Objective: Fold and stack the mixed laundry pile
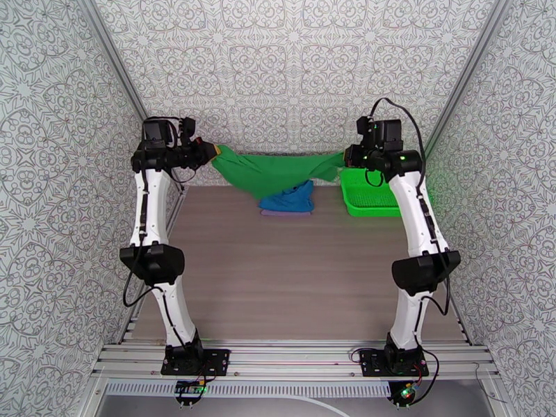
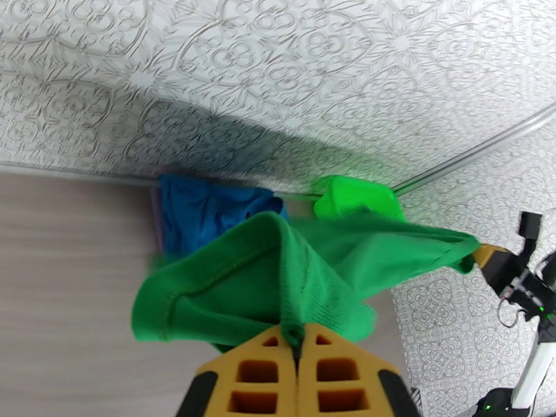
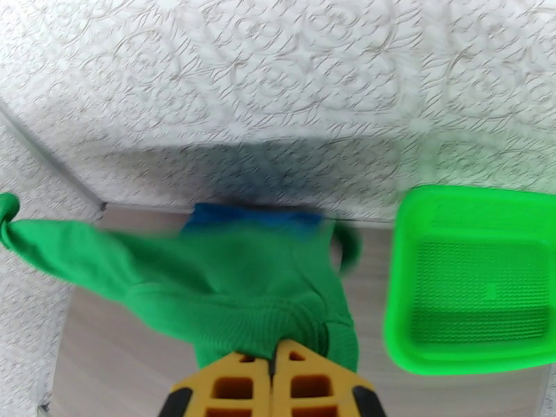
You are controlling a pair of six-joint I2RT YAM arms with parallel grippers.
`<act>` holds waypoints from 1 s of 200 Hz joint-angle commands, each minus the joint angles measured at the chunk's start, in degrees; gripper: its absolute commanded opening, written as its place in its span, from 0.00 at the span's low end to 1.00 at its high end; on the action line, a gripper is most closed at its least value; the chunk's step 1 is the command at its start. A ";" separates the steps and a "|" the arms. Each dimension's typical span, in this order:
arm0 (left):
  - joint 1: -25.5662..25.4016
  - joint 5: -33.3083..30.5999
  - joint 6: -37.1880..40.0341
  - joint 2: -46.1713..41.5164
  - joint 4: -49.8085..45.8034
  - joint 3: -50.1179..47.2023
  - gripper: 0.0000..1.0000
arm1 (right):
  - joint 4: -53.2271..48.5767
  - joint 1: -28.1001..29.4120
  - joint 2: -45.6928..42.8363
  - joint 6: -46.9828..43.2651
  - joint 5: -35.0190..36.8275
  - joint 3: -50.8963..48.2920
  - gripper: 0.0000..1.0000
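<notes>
Wood-grain table [image 1: 278, 286]. Green garment [image 1: 278, 172], knit w/ stitched hems, hangs stretched btwn both arms above the table's far edge. Green plastic basket [image 1: 368, 201] far right, mesh floor showing. Blue garment [image 1: 292, 198] lies crumpled below the green one, atop lavender-grey garment [image 1: 272, 213]. Both arms are raised, reaching fwd. Left gripper [image 2: 297, 338] & right gripper [image 3: 272, 352]: fingers pressed together, each pinching an end of the green cloth.
</notes>
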 commanded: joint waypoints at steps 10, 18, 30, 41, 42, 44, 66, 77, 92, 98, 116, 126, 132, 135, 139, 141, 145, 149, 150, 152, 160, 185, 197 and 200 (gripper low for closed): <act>-1.29 0.03 0.53 -19.80 15.49 -29.31 0.00 | 12.12 -0.49 -13.83 2.30 -4.80 -25.29 0.00; -1.25 -0.72 -0.51 -24.92 20.59 -39.64 0.00 | 14.38 -0.49 -17.09 2.75 -5.15 -32.45 0.00; -1.43 -2.18 -1.38 -31.78 26.16 -54.10 0.00 | 16.38 -0.49 -21.10 3.49 -6.23 -42.44 0.00; -1.98 -4.90 -1.40 -36.84 29.17 -66.01 0.00 | 17.15 -0.11 -23.83 3.59 -6.84 -50.87 0.00; -2.05 -5.25 -1.40 -37.25 29.40 -67.04 0.00 | 17.21 -0.04 -24.06 3.61 -6.84 -51.67 0.00; -2.24 -5.81 -1.35 -38.07 29.90 -69.14 0.00 | 17.32 0.06 -24.50 3.62 -6.80 -53.16 0.00; -4.83 -12.67 -2.47 -44.30 35.04 -89.79 0.02 | 17.16 2.18 -26.75 3.64 -4.04 -67.16 0.00; -5.79 -16.69 -5.53 -45.84 38.24 -98.44 0.07 | 16.76 3.14 -26.28 4.03 -2.09 -72.14 0.00; -6.36 -19.94 -11.30 -47.08 43.67 -109.57 0.25 | 17.17 4.05 -25.46 5.02 0.60 -77.22 0.00; -6.63 -21.27 -13.89 -47.75 44.86 -112.84 0.27 | 17.23 4.23 -25.26 5.40 1.85 -78.83 0.05; -10.12 -25.76 -20.12 -52.28 46.43 -119.35 0.55 | 16.13 4.73 -25.95 5.68 4.95 -81.10 0.23; -13.37 -30.01 -20.99 -55.84 42.59 -119.41 0.69 | 15.14 5.17 -27.22 5.21 6.23 -81.19 0.31; -15.23 -33.42 -20.99 -57.91 39.31 -118.52 0.78 | 14.23 5.69 -28.00 4.67 6.77 -80.74 0.34; -15.87 -34.77 -20.81 -58.90 37.49 -118.04 0.82 | 13.68 6.07 -28.50 4.36 7.05 -80.45 0.36; -16.49 -36.17 -20.62 -60.07 35.61 -117.30 0.86 | 12.85 6.70 -29.06 3.98 7.54 -79.95 0.38; -16.70 -36.68 -20.42 -60.54 34.68 -116.95 0.88 | 12.39 7.07 -29.24 3.74 7.85 -79.65 0.39; -16.80 -37.43 -20.05 -61.46 33.21 -116.31 0.91 | 11.38 7.69 -29.78 3.38 8.82 -79.03 0.41; -16.74 -37.91 -19.69 -62.20 31.89 -115.75 0.95 | 10.33 8.64 -30.05 3.15 9.79 -78.35 0.42; -16.68 -37.97 -19.60 -62.37 31.59 -115.60 0.96 | 10.07 8.91 -30.16 3.04 10.04 -78.20 0.43; -16.46 -38.14 -19.37 -62.72 31.04 -115.29 0.96 | 9.69 9.40 -30.31 2.91 10.61 -77.87 0.43; -15.65 -38.44 -18.55 -63.52 29.37 -114.25 0.98 | 8.02 11.43 -30.76 2.46 12.52 -76.82 0.48; -12.99 -37.29 -16.96 -62.68 27.27 -112.63 0.99 | 5.62 18.97 -30.99 2.99 17.46 -75.96 0.56; -12.42 -36.67 -16.87 -61.55 28.02 -113.10 0.99 | 5.15 22.13 -30.79 3.91 19.60 -76.40 0.58; -12.40 -36.50 -16.87 -61.34 28.36 -113.22 0.99 | 5.22 22.79 -30.71 4.04 19.82 -76.55 0.58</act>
